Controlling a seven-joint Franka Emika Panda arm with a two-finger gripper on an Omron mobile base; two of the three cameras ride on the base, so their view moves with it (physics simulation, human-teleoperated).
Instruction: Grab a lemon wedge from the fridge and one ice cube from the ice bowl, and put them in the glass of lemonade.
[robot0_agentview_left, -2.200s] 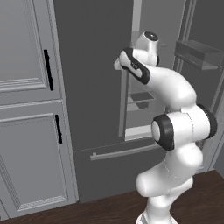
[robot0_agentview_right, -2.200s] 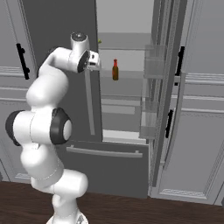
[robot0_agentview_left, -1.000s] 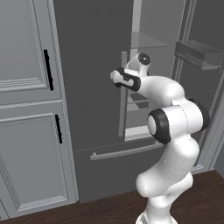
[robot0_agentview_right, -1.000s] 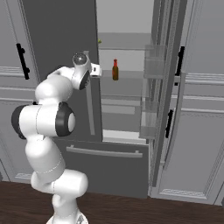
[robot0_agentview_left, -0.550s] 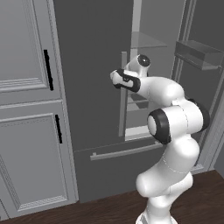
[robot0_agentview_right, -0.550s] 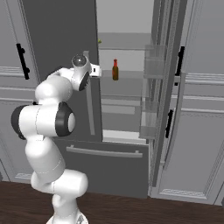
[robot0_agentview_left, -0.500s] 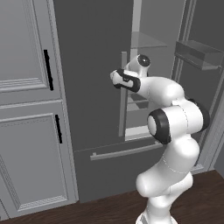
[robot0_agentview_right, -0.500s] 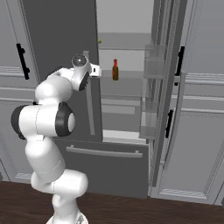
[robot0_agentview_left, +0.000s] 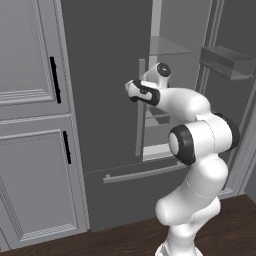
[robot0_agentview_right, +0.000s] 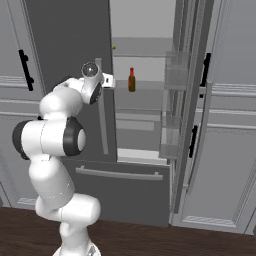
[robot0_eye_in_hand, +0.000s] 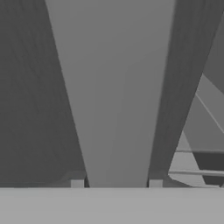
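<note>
My arm reaches level toward the tall dark grey fridge (robot0_agentview_right: 65, 45), my hand (robot0_eye_in_hand: 116, 186) straddling its pale bar handle (robot0_eye_in_hand: 116, 96), fingers apart. A tiny yellow-green lemon wedge (robot0_agentview_right: 114, 48) sits on the upper shelf, above a brown bottle (robot0_agentview_right: 131, 80).

The fridge (robot0_agentview_right: 70, 45) runs off the top edge in both base views, and its right door (robot0_agentview_right: 187, 125) stands open at an angle, showing the clear bins on its inner face. A tiny yellow-green speck at about 11 o'clock of the brown bottle (robot0_agentview_right: 131, 80) may be the lemon wedge (robot0_agentview_right: 114, 48); it is too small to tell. The arm covers part of the door's bar handle (robot0_agentview_left: 140, 107) in the left base view. In the hand view that handle (robot0_eye_in_hand: 118, 87) overruns the top edge, and the fingers (robot0_eye_in_hand: 77, 183) are cut off at the bottom, their contact with it unclear.
</note>
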